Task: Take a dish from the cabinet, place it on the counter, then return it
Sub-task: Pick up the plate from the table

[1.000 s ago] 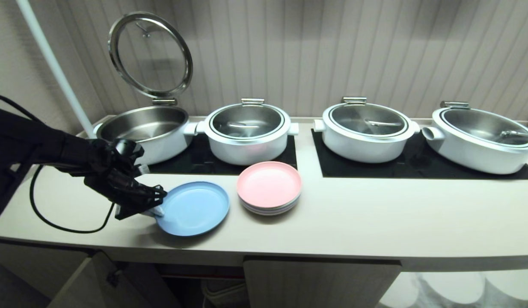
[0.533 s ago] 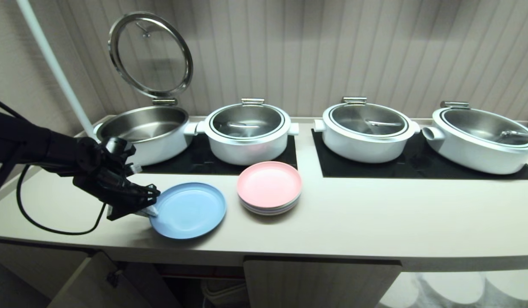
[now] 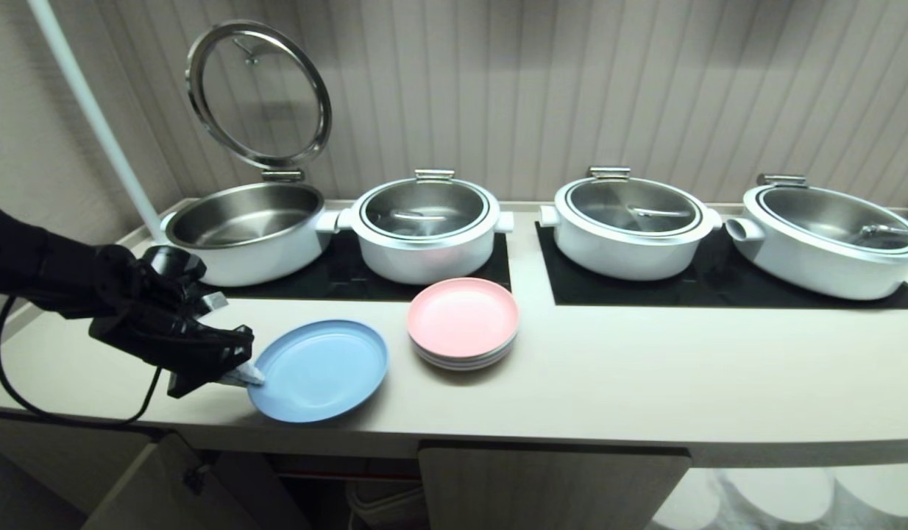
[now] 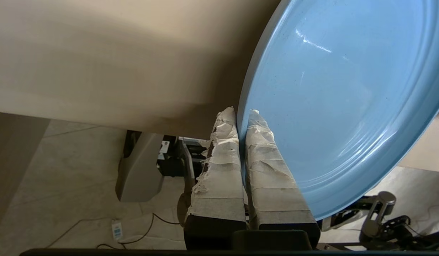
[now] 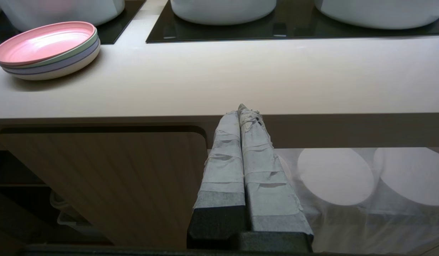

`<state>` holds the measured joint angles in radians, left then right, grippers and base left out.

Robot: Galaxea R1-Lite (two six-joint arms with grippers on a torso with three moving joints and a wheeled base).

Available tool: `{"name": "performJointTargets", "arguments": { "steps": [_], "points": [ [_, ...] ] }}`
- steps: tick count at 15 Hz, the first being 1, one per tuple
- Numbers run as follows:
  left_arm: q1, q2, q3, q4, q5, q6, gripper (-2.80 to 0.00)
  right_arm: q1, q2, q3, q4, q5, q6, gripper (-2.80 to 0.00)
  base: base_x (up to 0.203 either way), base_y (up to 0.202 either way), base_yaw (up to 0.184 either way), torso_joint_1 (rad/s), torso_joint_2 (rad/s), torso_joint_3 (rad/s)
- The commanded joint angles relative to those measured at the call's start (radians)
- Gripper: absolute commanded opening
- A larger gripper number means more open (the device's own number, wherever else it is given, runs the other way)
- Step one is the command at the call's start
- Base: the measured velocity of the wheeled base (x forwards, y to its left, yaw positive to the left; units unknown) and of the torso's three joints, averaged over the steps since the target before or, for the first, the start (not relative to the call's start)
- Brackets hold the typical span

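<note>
In the head view the left arm enters from the left edge, its upper part cut off, and the black wrist hides most of the left gripper [image 3: 252,377]; only the pale taped tips show, at the left rim of the dish [image 3: 318,370]. The blue dish sits low over the near-left part of the counter [image 3: 645,383]; whether it rests flat or is lifted cannot be told here. The cabinet [image 3: 550,489] is cut off at the near edge, one door swung open at the near left. The pink-topped plate stack [image 3: 463,322] stands just right of the dish. Four pots line the far side, the leftmost with its glass lid [image 3: 258,94] raised. Against the earlier frames, dish and gripper have shifted left and nearer, away from the stack.

In the left wrist view the two taped fingers [image 4: 219,156] are clamped on the dish's rim [image 4: 340,106], one on each face; the dish runs out of frame and overhangs the counter edge, floor visible beneath.

In the right wrist view the right gripper [image 5: 242,110] is pressed together, empty, parked below the counter's front edge before the cabinet door [image 5: 109,185].
</note>
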<state>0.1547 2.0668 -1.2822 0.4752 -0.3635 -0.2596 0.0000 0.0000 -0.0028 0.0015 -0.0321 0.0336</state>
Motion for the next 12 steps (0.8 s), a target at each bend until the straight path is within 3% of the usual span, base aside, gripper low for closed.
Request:
{"name": "performJointTargets", "arguments": {
  "steps": [1, 4, 7, 12],
  "points": [
    [0.006, -0.058, 0.078, -0.031, -0.026, 0.0, -2.8, 0.001, 0.0, 0.0, 0.0, 0.0, 0.0, -2.8, 0.0, 0.0, 0.0, 0.0, 0.0, 0.0],
    [0.006, -0.13, 0.195, -0.102, -0.041, 0.005, -2.8, 0.002, 0.0, 0.001, 0.0, 0.0, 0.0, -2.8, 0.0, 0.0, 0.0, 0.0, 0.0, 0.0],
    [0.008, -0.216, 0.295, -0.117, -0.04, 0.059, -2.8, 0.002, 0.0, 0.0, 0.0, 0.0, 0.0, -2.8, 0.0, 0.0, 0.0, 0.0, 0.0, 0.0],
    [0.008, -0.31, 0.427, -0.14, -0.033, 0.069, -2.8, 0.0, 0.0, 0.0, 0.0, 0.0, 0.0, -2.8, 0.0, 0.0, 0.0, 0.0, 0.0, 0.0]
  ]
}}
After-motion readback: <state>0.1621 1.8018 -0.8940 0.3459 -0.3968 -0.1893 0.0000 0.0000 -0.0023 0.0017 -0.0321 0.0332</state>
